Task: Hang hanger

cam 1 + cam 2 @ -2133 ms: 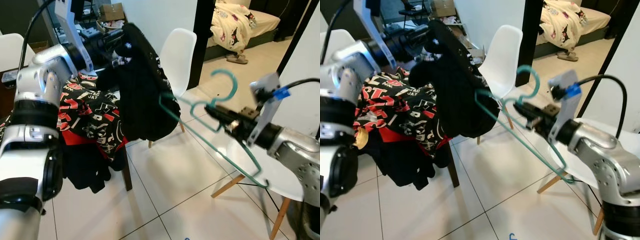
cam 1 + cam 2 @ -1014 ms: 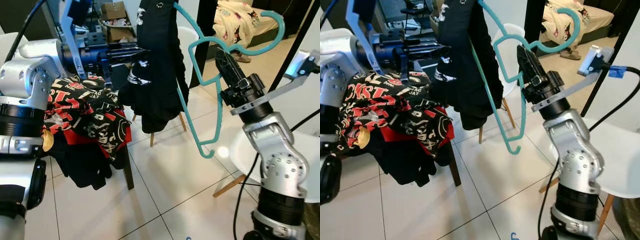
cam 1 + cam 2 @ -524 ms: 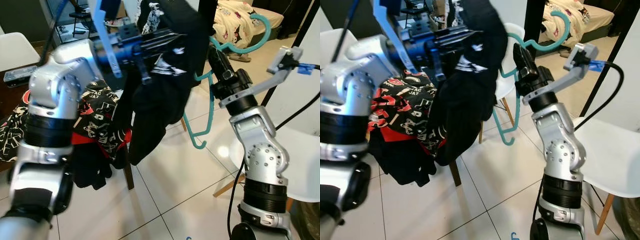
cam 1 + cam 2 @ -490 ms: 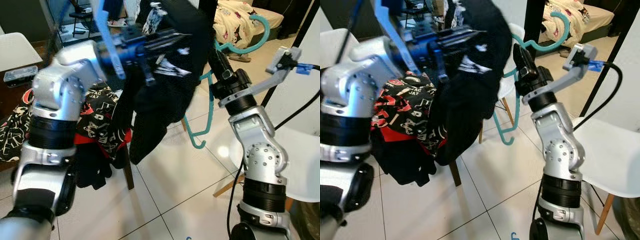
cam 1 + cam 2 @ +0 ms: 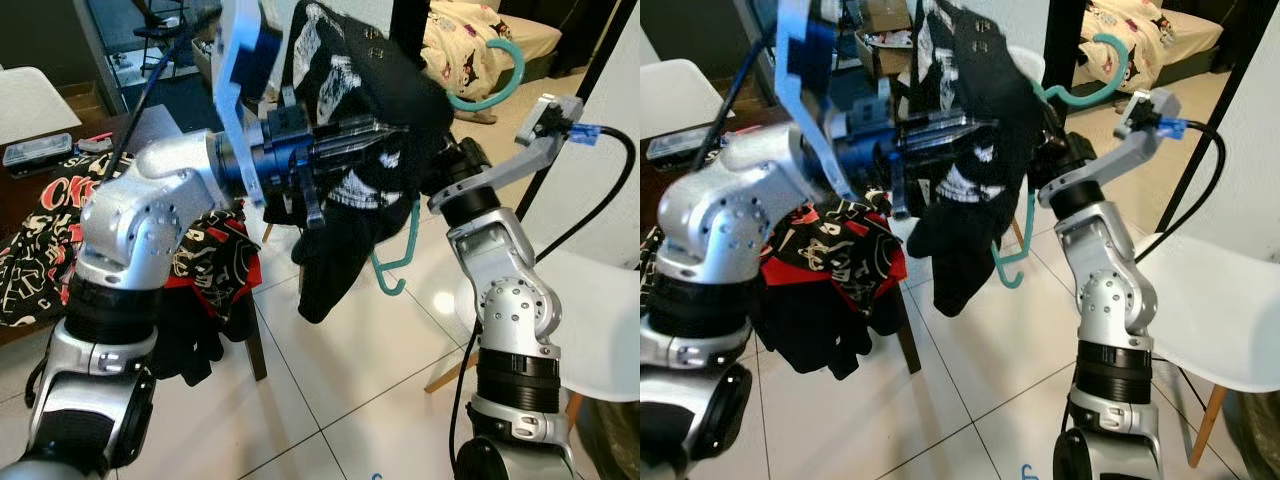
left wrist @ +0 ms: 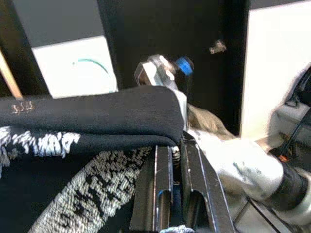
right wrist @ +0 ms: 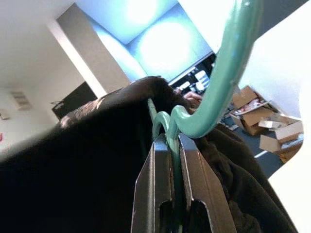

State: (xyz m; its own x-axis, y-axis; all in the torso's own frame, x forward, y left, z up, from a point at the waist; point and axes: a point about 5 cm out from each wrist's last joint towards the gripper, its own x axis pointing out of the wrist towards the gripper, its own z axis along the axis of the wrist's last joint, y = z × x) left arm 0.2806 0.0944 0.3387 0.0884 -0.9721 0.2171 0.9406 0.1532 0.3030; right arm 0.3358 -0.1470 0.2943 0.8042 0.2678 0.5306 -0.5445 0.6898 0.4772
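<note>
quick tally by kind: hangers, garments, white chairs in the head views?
teal hanger: 1
garments: 2, black printed top and red-black pile
white chairs: 3, at
Total: 6

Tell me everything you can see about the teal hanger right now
The teal hanger looks like thin plastic or coated wire, with an open curved hook at the top and a small upturned hook at its lower end. It is held up in the air, roughly upright. The right gripper is shut on its neck, just below the hook. A black garment with white print is draped over it and hides most of its frame; the left gripper pinches that garment.
</note>
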